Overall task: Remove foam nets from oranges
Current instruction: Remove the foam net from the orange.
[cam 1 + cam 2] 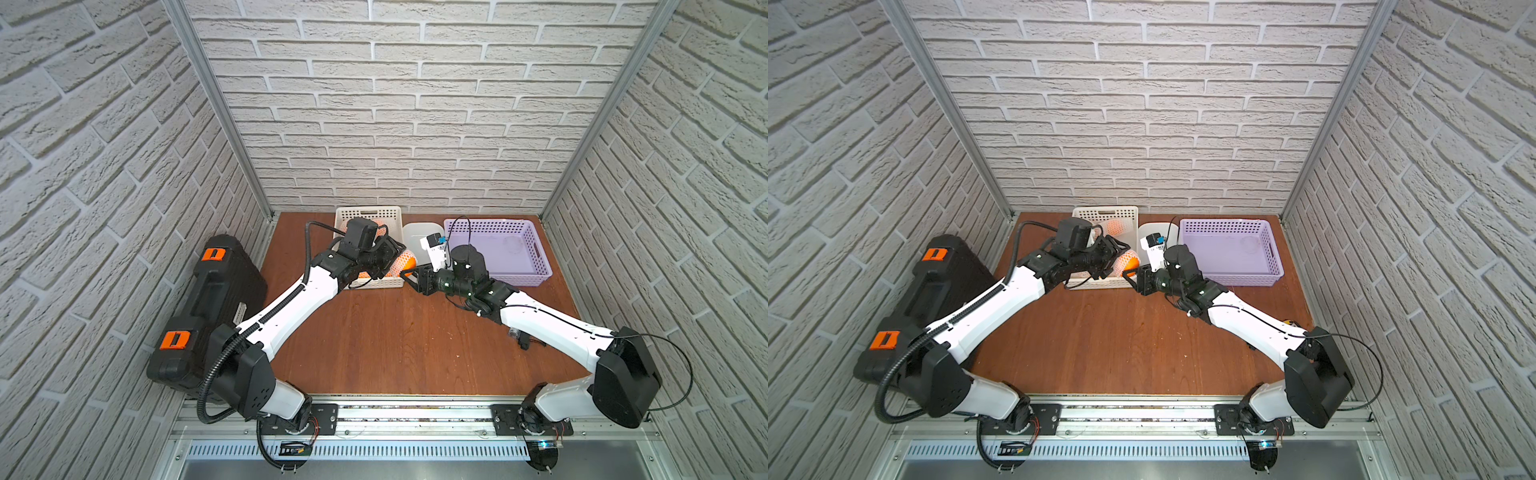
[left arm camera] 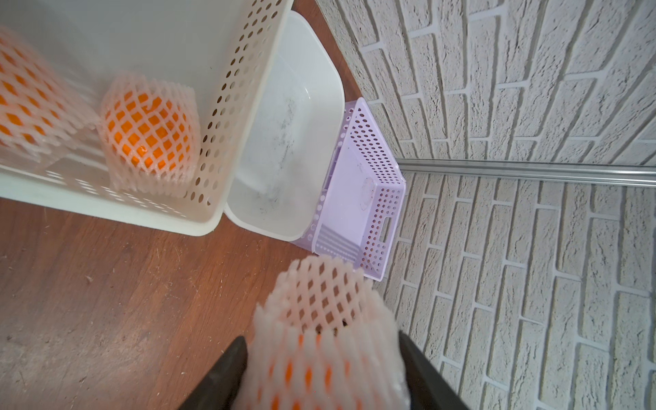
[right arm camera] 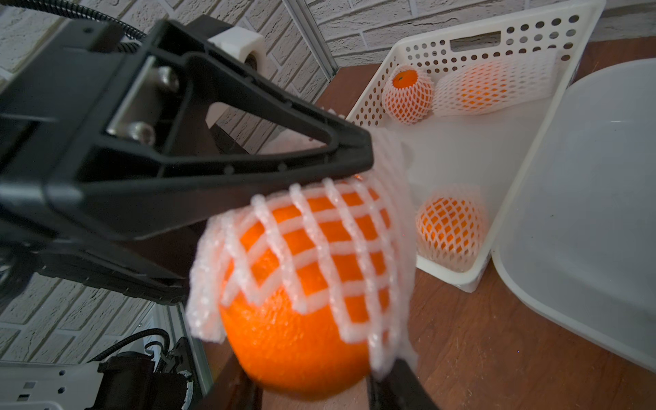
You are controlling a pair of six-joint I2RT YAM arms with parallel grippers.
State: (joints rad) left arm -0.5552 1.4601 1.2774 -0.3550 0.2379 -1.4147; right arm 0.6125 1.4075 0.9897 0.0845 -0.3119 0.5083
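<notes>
White foam net (image 2: 319,312) covering part of one orange (image 3: 294,340), we list our left gripper (image 2: 321,339) clamped on that foam net, our right gripper (image 3: 319,372) clamped on the orange's bare end, above the desk (image 1: 395,332) beside the white perforated basket (image 2: 213,149), four netted oranges (image 3: 449,227) inside.

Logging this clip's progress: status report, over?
Left gripper shut on foam net. Right gripper holds orange, bare end out. Four netted oranges in white basket. Nothing in the way.

Orange (image 3: 301,337) half out of foam net (image 3: 319,248)
</notes>
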